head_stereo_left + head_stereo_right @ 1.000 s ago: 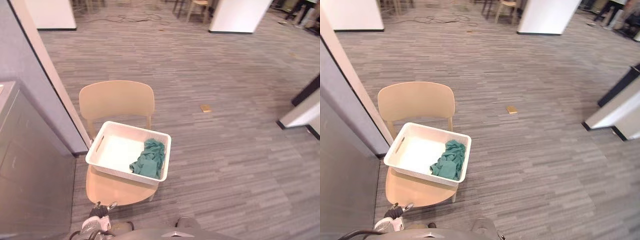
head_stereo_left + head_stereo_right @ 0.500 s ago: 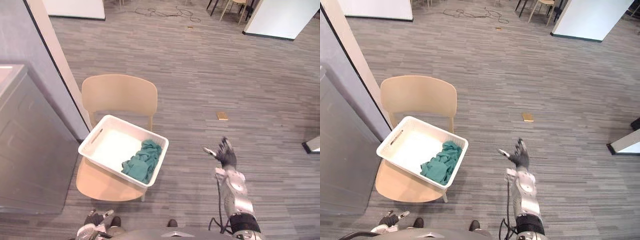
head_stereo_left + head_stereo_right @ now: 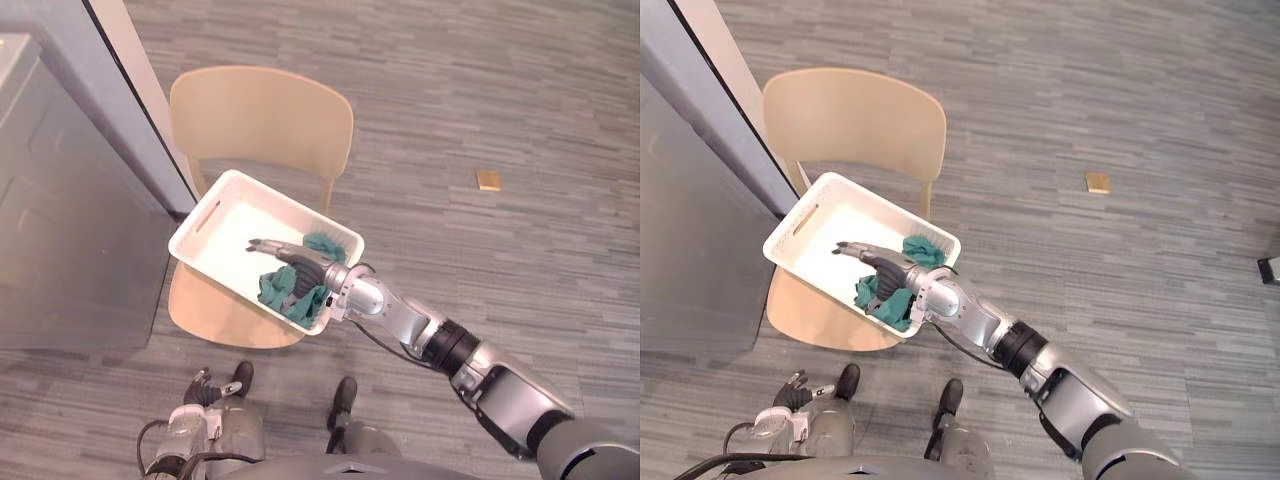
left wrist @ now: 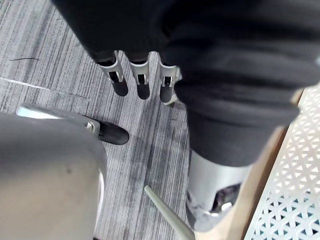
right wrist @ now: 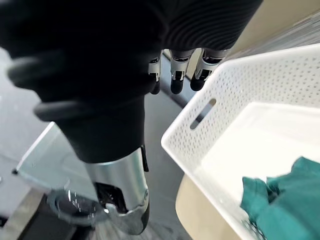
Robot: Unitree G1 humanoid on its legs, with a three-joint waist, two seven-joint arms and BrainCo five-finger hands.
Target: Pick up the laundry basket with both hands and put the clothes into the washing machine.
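A white perforated laundry basket sits on the seat of a pale wooden chair. A crumpled green cloth lies in the basket's right end. My right hand reaches in from the right and hovers over that cloth, open, with its fingers straight and pointing across the basket toward the far wall with the handle slot. The green cloth lies below the palm. My left hand hangs low beside the chair's front, open, with its fingers straight above the floor.
The grey washing machine stands close to the left of the chair, beside a grey wall panel. A small tan object lies on the striped grey carpet to the right.
The camera has tilted down and nearer to the chair. My right arm has swung from over the floor at the right to above the cloth in the basket. The left hand stays low.
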